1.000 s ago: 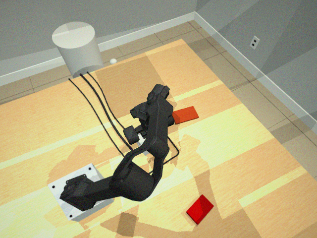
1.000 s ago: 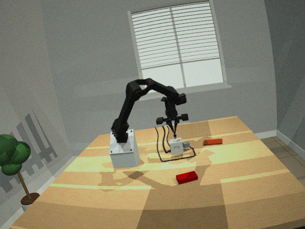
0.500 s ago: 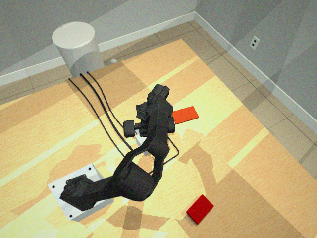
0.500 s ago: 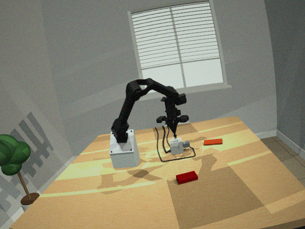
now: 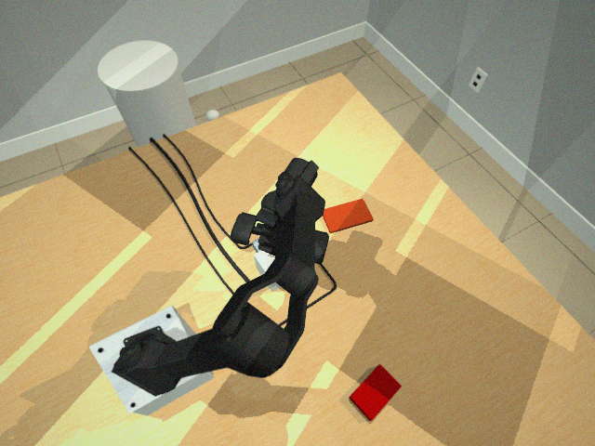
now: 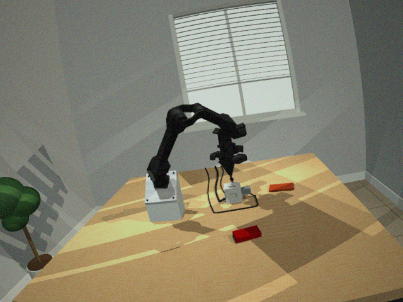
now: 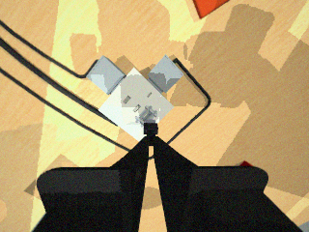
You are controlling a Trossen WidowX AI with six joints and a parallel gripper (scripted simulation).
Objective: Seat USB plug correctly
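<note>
Table sunlit; end effector grips USB plug, depth unclear.

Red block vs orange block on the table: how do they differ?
The red block is deep red; the orange block is orange-red. In the exterior view the red block looks thicker, the orange block flatter. The red block lies away from the power cube on the near side in that view; the orange block lies beyond its right side. Both are rectangular and lie flat.
</note>
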